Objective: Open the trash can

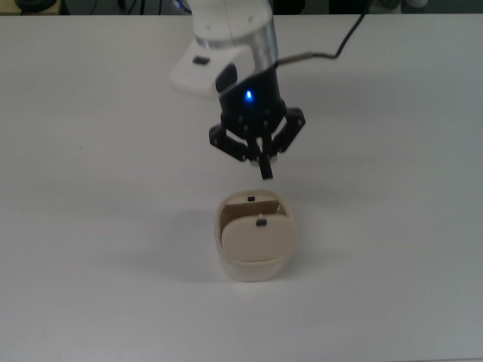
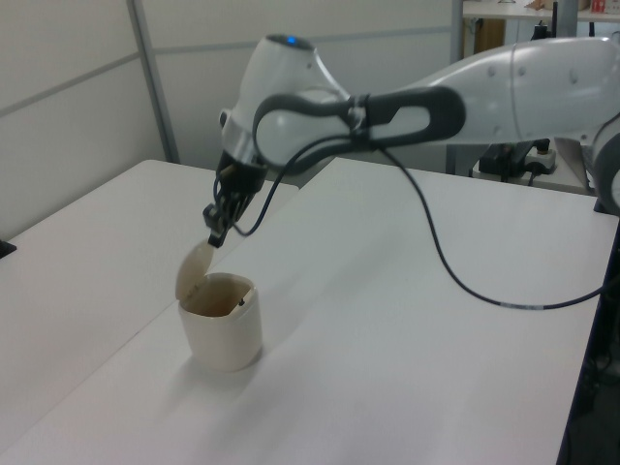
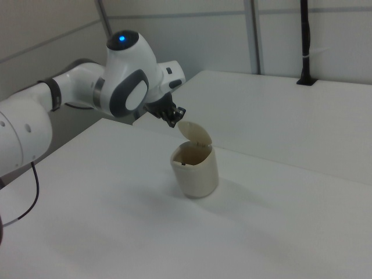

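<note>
So the trash can (image 1: pixel 254 245) stands on the white table (image 1: pixel 90 226), roughly in the middle of the top view and a little below me, and its lid (image 2: pixel 193 268) is up. From the left view the lid leans back on its hinge at a steep tilt, over the side of the bin toward the left view's left; from the right view (image 3: pixel 195 133) it tilts the other way across the frame, with the hollow of the bin showing beneath it. In the top view a small black button (image 1: pixel 261 221) sits at the lid's free edge, and a matching dark catch shows on the rim behind it.

I am the gripper (image 1: pixel 265 167), and I hang clear above the bin, apart from it, off toward the rim with the catch. My jaws are drawn together into one narrow tip and hold nothing. That suits a press on a small button better than a wide spread would. With the lid sprung up, I judge the opening done, and hanging clear leaves the lid free to stand.
</note>
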Robot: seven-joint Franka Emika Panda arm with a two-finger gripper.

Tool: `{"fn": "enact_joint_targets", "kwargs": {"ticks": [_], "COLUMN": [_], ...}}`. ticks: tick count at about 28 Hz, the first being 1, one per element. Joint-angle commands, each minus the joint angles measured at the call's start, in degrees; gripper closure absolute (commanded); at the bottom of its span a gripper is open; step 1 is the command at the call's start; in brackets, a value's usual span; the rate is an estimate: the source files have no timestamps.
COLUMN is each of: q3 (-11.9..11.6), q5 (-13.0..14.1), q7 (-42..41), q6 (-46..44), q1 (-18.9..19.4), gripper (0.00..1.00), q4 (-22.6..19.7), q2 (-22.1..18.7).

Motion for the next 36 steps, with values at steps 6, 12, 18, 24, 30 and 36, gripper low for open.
{"fn": "enact_joint_targets", "kwargs": {"ticks": [6, 12, 18, 24, 30, 36], "q3": [-0.6, -0.6, -0.3, 0.4, 0.4, 0.4], "q5": [0.8, 0.1, -5.7, -16.2, -16.3, -16.3], "q7": [0.1, -0.6, -2.8, -2.3, -2.2, -2.3], "q6": [-13.8, -25.0, -34.9, -39.0, -38.5, -38.4], "q1": [-3.4, -6.5, -7.2, -5.8, -5.7, -5.7], "gripper": [1.00, 1.00, 1.00, 0.98, 0.94, 0.36], "q4": [-0.9, -0.9, -0.9, -1.6, -1.9, -1.9], "q2": [-8.7, -13.0, -15.0, -15.0, -14.5, -14.2]}}
